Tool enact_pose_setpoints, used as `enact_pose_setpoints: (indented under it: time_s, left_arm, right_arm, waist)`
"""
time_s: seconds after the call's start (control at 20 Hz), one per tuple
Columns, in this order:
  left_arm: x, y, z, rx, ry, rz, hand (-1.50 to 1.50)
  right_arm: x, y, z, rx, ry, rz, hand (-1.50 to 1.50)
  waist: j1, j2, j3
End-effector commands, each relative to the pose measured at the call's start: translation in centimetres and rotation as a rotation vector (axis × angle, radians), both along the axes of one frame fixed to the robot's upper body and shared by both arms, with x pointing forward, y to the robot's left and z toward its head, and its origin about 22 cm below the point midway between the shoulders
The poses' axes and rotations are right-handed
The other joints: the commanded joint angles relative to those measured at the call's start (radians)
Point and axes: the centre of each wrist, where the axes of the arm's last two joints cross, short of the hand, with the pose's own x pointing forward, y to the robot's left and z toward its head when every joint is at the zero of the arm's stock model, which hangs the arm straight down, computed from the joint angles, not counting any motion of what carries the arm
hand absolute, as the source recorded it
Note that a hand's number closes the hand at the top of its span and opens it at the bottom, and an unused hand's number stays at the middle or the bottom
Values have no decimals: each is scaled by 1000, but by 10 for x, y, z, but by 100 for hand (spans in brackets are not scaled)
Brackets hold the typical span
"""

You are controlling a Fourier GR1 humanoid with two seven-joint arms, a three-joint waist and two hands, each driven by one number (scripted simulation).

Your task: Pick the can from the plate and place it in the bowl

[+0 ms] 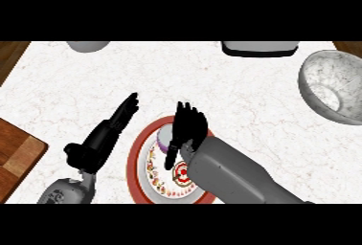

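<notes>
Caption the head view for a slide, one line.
Right robot hand reaches over the can on the red-rimmed plate; left robot hand open beside it, bowl at far right.

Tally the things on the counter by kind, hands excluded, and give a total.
Plate: 1, red-rimmed
Can: 1, on the plate, mostly hidden by the right hand
Bowl: 1, marbled grey, at the right edge
Wooden board: 1, at the left edge
Cut-off items at the far edge: 2, a grey object and a dark-edged white object, kinds unclear
Total: 6
</notes>
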Motion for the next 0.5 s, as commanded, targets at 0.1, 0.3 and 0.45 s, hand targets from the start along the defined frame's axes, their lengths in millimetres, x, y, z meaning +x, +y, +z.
enact_pose_setpoints:
  time_s: [0.1,0.3,0.45]
  left_arm:
    - [3,-2,-10,0,9,-6,0]
    - [3,-2,-3,0,5,-11,0]
    - [-7,-13,4,-13,-13,13,0]
  right_arm:
    - [-8,6,-12,-14,-55,-77,150]
    - [5,2,-15,-60,-105,-79,150]
    - [0,3,-14,-65,-99,-82,150]
  waist:
    - [1,2,0]
    - [4,2,0]
    - [2,0,0]
